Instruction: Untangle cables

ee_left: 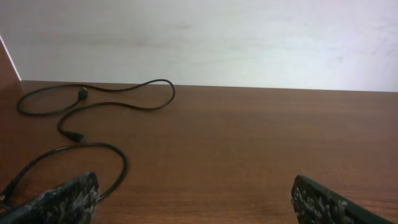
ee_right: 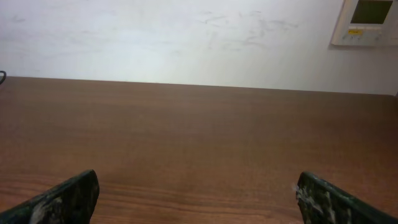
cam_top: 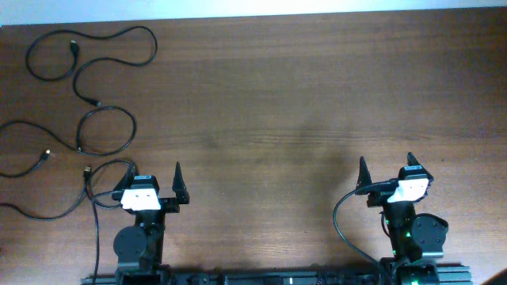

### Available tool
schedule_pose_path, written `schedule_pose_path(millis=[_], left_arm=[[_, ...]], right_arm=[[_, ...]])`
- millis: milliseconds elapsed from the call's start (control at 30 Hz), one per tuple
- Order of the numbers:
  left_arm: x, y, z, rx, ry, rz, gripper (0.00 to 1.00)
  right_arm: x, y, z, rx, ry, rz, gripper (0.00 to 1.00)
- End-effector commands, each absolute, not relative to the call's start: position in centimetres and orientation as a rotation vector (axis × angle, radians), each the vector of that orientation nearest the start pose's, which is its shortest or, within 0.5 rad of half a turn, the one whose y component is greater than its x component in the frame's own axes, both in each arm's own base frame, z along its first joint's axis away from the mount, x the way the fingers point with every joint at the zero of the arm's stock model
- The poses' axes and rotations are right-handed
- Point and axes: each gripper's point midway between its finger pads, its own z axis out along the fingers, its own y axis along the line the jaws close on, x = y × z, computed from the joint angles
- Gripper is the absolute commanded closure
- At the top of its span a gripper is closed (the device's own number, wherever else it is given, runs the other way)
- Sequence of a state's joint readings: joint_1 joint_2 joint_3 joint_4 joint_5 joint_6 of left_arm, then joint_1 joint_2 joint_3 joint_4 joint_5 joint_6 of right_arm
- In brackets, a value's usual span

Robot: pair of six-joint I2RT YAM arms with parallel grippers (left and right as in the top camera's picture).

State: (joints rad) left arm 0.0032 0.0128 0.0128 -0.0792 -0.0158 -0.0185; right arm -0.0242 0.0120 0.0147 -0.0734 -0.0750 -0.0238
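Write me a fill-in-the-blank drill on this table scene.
1. The left gripper and the right gripper both stand ___.
2. The cables lie on the ___ side of the table.
3. The gripper nearer the cables is the ___ one.
Missing words: open; left; left.

Brightness: even, soft daylight tone across the surface [cam_top: 277, 95], with no hard shadows.
Glare: the wall [ee_right: 186, 37] is nearly washed out in both wrist views (faint smudges still show), and it is blown white along the overhead's top edge.
Focus: the overhead is sharp, and the cables [cam_top: 97, 104] read crisply.
Blur: the fingers [ee_left: 68, 196] look soft and mottled at the wrist views' bottom edges.
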Motion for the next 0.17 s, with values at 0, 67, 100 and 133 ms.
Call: schedule_pose_path(millis=[0, 67, 100, 133], left_arm=[[24.58, 0.6, 15.61, -0.027, 1.651, 0.023, 0.01], [24.58, 0.6, 15.61, -0.027, 1.651, 0.023, 0.01], [24.58, 0.6, 15.61, -0.027, 1.651, 0.023, 0.01], [24.58, 0.6, 15.61, -0.027, 1.651, 0.023, 0.01]], right_arm=[[24.59, 0.66, 15.73, -0.052, 1.642, 0.023, 0.02], [24.59, 0.66, 15.74, -0.052, 1.641, 0.023, 0.02], [24.59, 0.66, 15.73, -0.052, 1.642, 0.023, 0.02], [24.59, 0.66, 15.73, -0.052, 1.642, 0.023, 0.01]])
